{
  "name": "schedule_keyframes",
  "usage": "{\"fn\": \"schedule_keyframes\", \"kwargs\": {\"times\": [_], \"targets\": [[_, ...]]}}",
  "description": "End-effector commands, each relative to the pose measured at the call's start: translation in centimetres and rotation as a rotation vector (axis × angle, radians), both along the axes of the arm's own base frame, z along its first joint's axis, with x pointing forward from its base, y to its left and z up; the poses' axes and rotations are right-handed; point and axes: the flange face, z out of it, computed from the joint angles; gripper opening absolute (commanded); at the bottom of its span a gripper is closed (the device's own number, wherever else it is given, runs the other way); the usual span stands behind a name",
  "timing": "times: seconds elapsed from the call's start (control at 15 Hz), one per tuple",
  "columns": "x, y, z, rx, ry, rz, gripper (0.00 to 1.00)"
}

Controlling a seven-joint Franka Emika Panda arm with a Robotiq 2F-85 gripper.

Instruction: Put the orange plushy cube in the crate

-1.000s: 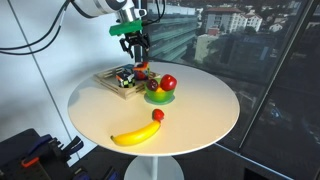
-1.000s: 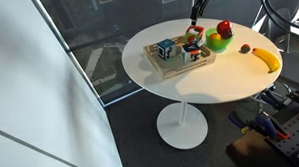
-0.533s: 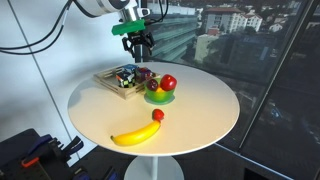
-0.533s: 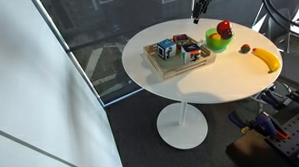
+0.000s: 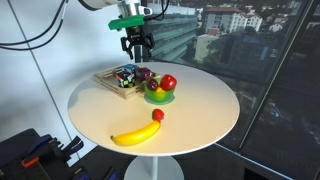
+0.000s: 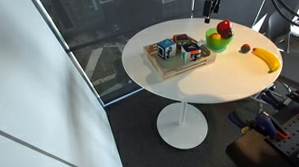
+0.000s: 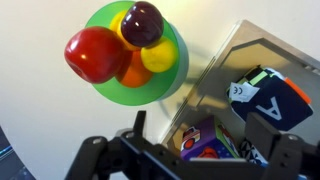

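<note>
The orange plushy cube [image 6: 189,47] lies in the light-wood crate [image 6: 177,65], at the end nearest the green bowl. In the wrist view the cube [image 7: 205,140] shows a purple face with orange-red patches, directly below me. The crate also shows in an exterior view [image 5: 112,85]. My gripper [image 6: 213,4] hangs open and empty well above the crate's bowl end, and shows in an exterior view [image 5: 136,42] and in the wrist view [image 7: 210,148]. Nothing is between the jaws.
A black-white-green patterned cube [image 6: 165,50] also lies in the crate [image 7: 262,95]. A green bowl of fruit [image 5: 160,92] stands beside the crate. A banana [image 5: 136,135] and a small red ball [image 5: 157,116] lie near the round table's front edge.
The gripper let go of the orange cube, which now rests in the crate. The gripper rose and drifted toward the bowl side.
</note>
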Motion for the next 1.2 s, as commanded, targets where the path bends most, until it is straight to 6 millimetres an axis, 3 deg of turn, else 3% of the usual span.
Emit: {"fn": "schedule_keyframes", "kwargs": {"times": [0.0,0.47,1.13], "targets": [[-1.6,-0.6,2.3,0.019,0.054,-0.041,1.00],[-5.0,-1.1,5.8,0.125,0.109,-0.103,1.00],[-10.1,-1.4,12.4,0.177,0.139,-0.137,1.00]]}}
